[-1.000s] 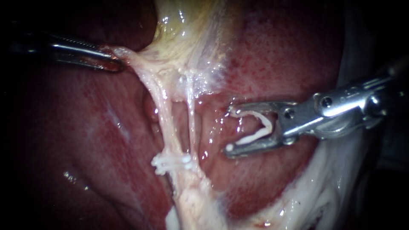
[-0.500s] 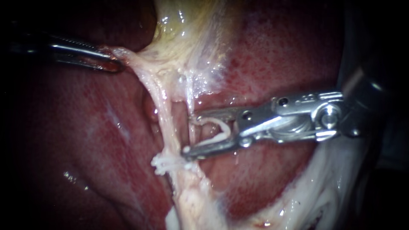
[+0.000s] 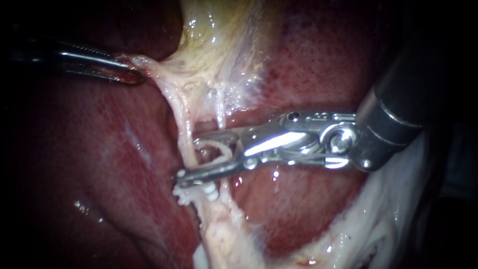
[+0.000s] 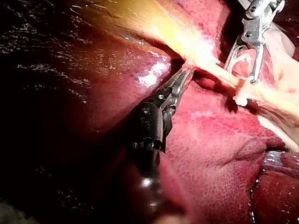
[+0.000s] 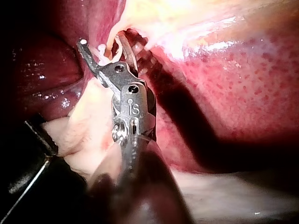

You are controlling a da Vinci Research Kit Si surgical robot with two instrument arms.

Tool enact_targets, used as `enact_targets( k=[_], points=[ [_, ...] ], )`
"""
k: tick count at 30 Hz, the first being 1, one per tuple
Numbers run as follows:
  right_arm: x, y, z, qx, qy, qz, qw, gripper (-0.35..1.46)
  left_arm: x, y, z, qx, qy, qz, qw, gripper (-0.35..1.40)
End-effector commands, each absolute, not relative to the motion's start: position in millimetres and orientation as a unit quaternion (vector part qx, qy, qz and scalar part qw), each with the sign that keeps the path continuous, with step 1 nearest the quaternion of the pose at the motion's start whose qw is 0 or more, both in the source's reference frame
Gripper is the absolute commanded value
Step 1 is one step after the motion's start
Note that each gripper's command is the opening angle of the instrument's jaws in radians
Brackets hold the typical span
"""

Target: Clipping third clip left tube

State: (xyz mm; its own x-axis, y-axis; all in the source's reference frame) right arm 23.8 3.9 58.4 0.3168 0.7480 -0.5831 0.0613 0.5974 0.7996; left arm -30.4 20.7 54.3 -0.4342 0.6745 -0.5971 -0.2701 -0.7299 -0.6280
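Clearly the right instrument [image 3: 190, 155] has its jaws spread wide, both cradling an open white clip [image 3: 219, 152]. They straddle the left tube [image 3: 183, 122] just above the closed clip [image 3: 196, 192] already on it. The left instrument [image 3: 132, 74] is off to the side, its jaws clamped on pale tissue [image 3: 149, 65] below the gallbladder [image 3: 219, 30] and holding it stretched over the liver [image 3: 308, 65].

Loaded clip [image 3: 228, 148] in right instrument [image 3: 189, 157] at left tube [image 3: 185, 130], above placed clip [image 3: 196, 192]; tissue [image 3: 152, 65] in left instrument [image 3: 134, 69].
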Motion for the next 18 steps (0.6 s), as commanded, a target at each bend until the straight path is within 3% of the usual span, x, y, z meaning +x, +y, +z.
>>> enact_targets(
  k=[1,7,18],
  points=[
    [24.1,4.0,58.4,0.383,0.535,0.242,0.712,0.5,-30.4,20.7,54.3,-0.446,-0.227,0.816,0.289,-0.35],
    [25.5,4.2,58.5,0.403,0.546,0.252,0.69,0.5,-30.4,20.7,54.3,-0.446,-0.227,0.816,0.289,-0.35],
    [26.0,4.0,59.5,0.407,0.542,0.26,0.688,0.5,-30.4,20.7,54.3,-0.446,-0.226,0.816,0.289,-0.35]
  ],
)
